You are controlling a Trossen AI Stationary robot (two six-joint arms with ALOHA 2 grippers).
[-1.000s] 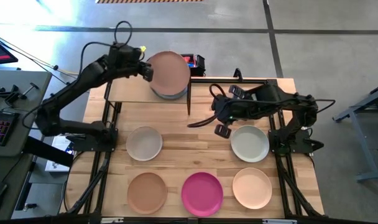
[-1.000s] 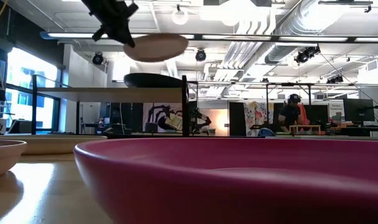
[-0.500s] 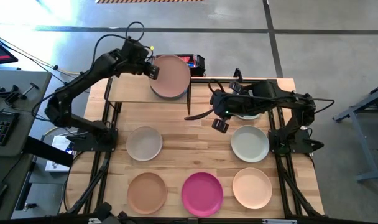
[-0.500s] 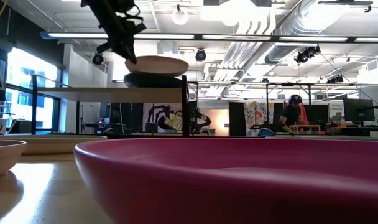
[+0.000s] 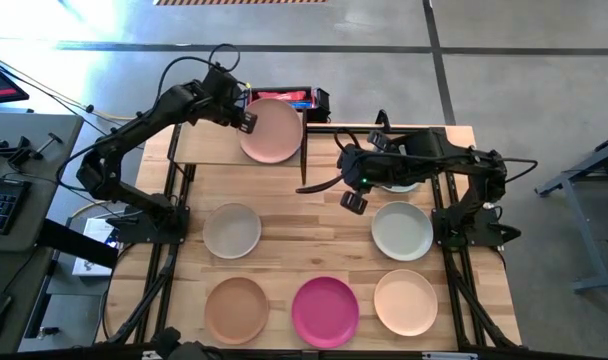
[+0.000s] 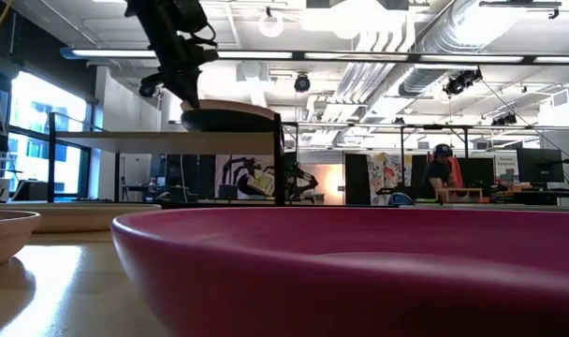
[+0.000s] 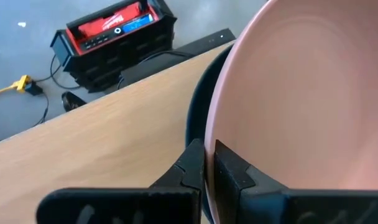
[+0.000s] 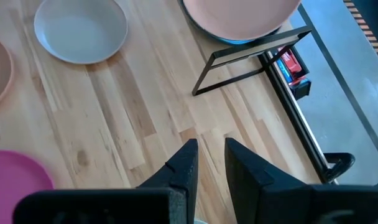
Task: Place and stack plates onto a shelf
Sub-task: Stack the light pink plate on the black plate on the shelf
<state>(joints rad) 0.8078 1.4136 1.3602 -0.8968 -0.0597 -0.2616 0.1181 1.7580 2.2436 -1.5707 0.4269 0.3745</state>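
Observation:
The peach plate (image 5: 276, 130) lies on the dark teal plate (image 7: 197, 118) at the right end of the light wood shelf (image 5: 209, 146), which stands at the table's far edge. My left gripper (image 5: 246, 118) is shut on the peach plate's left rim. In the low view the peach plate shows as a pale strip over the dark teal plate (image 6: 228, 122). My right gripper (image 5: 354, 200) hovers over the middle of the table, slightly open, touching nothing. The off-white plate (image 5: 232, 230), pale green plate (image 5: 402, 230), tan plate (image 5: 236, 310), magenta plate (image 5: 324, 312) and cream plate (image 5: 405, 302) rest on the tabletop. My left gripper pinches the peach plate's rim (image 7: 214, 134) on the plate's left side, one finger (image 7: 192, 167) outside and below the rim, the other finger (image 7: 232, 174) on the plate's inner face. It comes slanting down from the table's left. The plate lies nearly level on the dark teal plate.
A thin black frame post (image 5: 303, 160) stands at the shelf's right end, between the stack and my right arm. A red and black box (image 7: 111, 34) sits on the floor beyond the shelf. The shelf's left half (image 7: 102, 137) is bare wood.
My left gripper has moved down and slightly toward the near edge, lowering the peach plate from well above the shelf onto the dark teal plate. The plate has levelled out as it came down. The gripper has stayed shut on the rim.

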